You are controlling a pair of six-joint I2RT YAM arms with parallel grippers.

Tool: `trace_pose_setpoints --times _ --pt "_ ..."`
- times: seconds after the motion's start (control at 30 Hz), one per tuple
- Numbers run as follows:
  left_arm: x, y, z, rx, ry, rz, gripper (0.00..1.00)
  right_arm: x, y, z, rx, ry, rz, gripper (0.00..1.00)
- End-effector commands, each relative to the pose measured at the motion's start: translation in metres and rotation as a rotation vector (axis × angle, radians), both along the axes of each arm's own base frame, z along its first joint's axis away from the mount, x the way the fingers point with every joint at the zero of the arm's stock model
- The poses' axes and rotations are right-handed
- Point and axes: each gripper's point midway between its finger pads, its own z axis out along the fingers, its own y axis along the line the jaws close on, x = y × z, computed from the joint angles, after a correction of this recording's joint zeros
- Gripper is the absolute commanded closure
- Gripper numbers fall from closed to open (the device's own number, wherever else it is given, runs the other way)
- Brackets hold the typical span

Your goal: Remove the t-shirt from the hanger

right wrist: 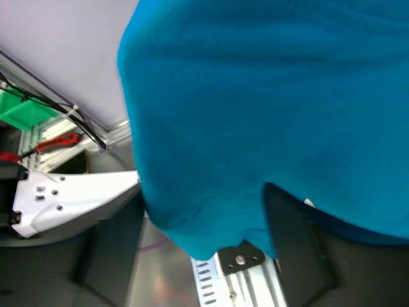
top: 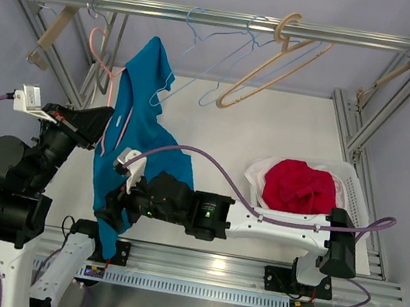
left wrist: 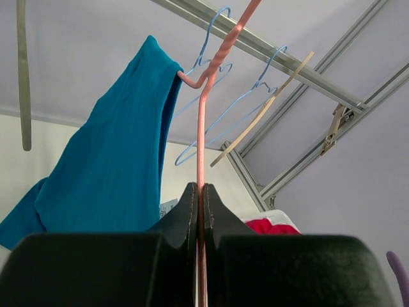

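Note:
A teal t-shirt (top: 137, 111) hangs from a pink hanger (top: 101, 65) held by my left gripper. Its lower part drapes down toward the arm bases. My left gripper (top: 104, 133) is at the shirt's left edge. In the left wrist view the left gripper (left wrist: 201, 192) is shut on the thin pink hanger bar (left wrist: 202, 128), with the shirt (left wrist: 115, 166) to its left. My right gripper (top: 114, 205) is at the shirt's lower part. In the right wrist view its jaws (right wrist: 204, 249) stand wide apart with the teal fabric (right wrist: 268, 102) hanging between them.
A white basket (top: 355, 194) holding a red garment (top: 302, 187) stands at the right. Bare blue wire hangers (top: 206, 51), a beige hanger (top: 275, 63) and a wooden hanger (top: 52, 33) hang on the rail. Metal frame posts stand at both sides.

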Motion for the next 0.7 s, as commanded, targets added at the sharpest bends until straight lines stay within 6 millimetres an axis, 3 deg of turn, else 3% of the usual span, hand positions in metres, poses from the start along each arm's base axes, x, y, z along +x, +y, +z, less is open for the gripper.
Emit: trace_pose_setpoints --times 0.0,0.03,0.13,0.23,0.33,0.47,0.5,0.53,0.67 --pt "-0.024 -0.002 0.027 -0.01 -0.099 -0.021 1.0 0.0 0.009 0.039 0.098 -0.032 -0.001 0.33" --pt "-0.025 -0.001 0.027 -0.007 -0.1 -0.015 1.0 -0.005 0.011 0.037 0.094 -0.031 0.01 0.51" --pt "-0.023 0.003 0.025 0.008 -0.103 0.013 1.0 -0.029 0.01 0.035 0.079 -0.018 0.053 0.8" --pt "-0.013 0.009 0.022 0.011 -0.088 0.048 1.0 -0.057 0.002 0.025 0.031 -0.017 0.088 1.0" --pt "-0.007 0.006 0.03 -0.008 -0.121 0.037 1.0 -0.074 -0.009 0.017 0.006 -0.027 0.095 1.0" --pt "-0.011 0.005 0.059 -0.041 -0.187 0.028 1.0 -0.099 -0.023 -0.002 -0.042 -0.005 0.114 1.0" --pt "-0.014 0.005 0.065 -0.045 -0.203 0.025 1.0 -0.103 -0.027 -0.015 -0.067 0.006 0.115 1.0" --pt "-0.023 0.003 0.079 -0.045 -0.234 0.008 1.0 -0.105 -0.03 -0.018 -0.076 0.009 0.114 1.0" --pt "-0.039 -0.009 0.099 -0.089 -0.253 -0.078 1.0 -0.1 -0.041 -0.057 -0.159 0.03 0.057 1.0"
